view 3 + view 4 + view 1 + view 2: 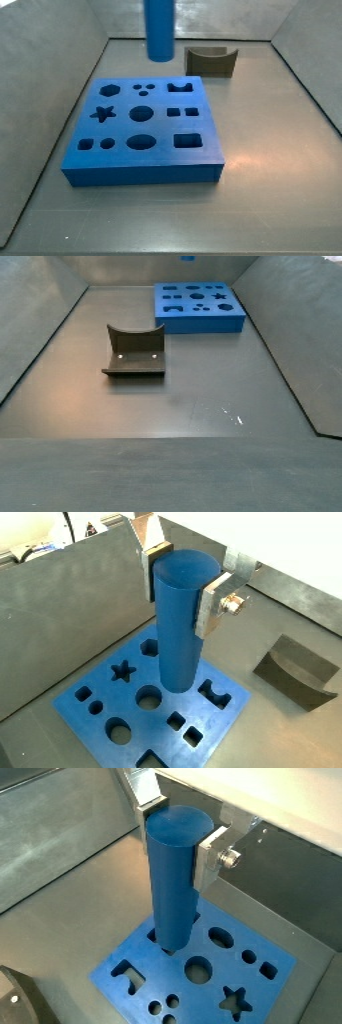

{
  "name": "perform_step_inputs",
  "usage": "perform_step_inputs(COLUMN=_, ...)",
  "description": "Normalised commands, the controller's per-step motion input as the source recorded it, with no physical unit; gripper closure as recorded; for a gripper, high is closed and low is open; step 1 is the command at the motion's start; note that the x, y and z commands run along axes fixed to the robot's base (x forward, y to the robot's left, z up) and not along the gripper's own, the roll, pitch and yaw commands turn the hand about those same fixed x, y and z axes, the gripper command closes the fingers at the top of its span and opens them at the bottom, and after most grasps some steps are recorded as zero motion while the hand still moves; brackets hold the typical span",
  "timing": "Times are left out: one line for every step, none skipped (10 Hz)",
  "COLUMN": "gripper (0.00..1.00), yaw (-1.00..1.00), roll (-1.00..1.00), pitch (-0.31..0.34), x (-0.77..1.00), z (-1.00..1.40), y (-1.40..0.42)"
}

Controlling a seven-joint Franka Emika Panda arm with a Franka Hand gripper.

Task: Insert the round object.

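The round object, a long blue rod (178,622), hangs upright in my gripper (185,587), whose silver fingers (214,610) are shut on its upper end; both wrist views show this (174,878). Below it lies the flat blue block with shaped holes (120,717), also seen in the wrist view (254,993). In a side view the rod (159,28) hangs in the air above the far edge of the block (140,130), its lower end apart from the block. The gripper is out of frame in both side views. The block also shows in a side view (198,306), where only the rod's lower tip is in view.
A small dark brown block with a curved notch (211,60) stands on the floor beyond the blue block; it also shows in a side view (134,351) and a wrist view (301,670). Grey walls (54,60) enclose the floor.
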Motion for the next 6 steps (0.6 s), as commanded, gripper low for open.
perform_step_inputs(gripper=1.0, yaw=0.19, roll=-0.03, pitch=-0.314, x=-0.48, z=-0.58, y=0.0)
perform_step_inputs(gripper=1.0, yaw=0.22, roll=-0.01, pitch=-0.25, x=-0.29, z=-0.69, y=-0.06)
perform_step_inputs(gripper=1.0, yaw=0.19, roll=0.0, pitch=-0.169, x=0.0, z=-0.86, y=-0.19)
perform_step_inputs(gripper=1.0, yaw=0.15, roll=0.0, pitch=-0.13, x=0.0, z=-0.88, y=-0.15)
perform_step_inputs(gripper=1.0, yaw=0.13, roll=0.0, pitch=-0.064, x=-0.06, z=-0.68, y=-0.17)
perform_step_inputs(gripper=1.0, yaw=0.08, roll=-0.13, pitch=-0.007, x=-0.09, z=-0.33, y=0.0)
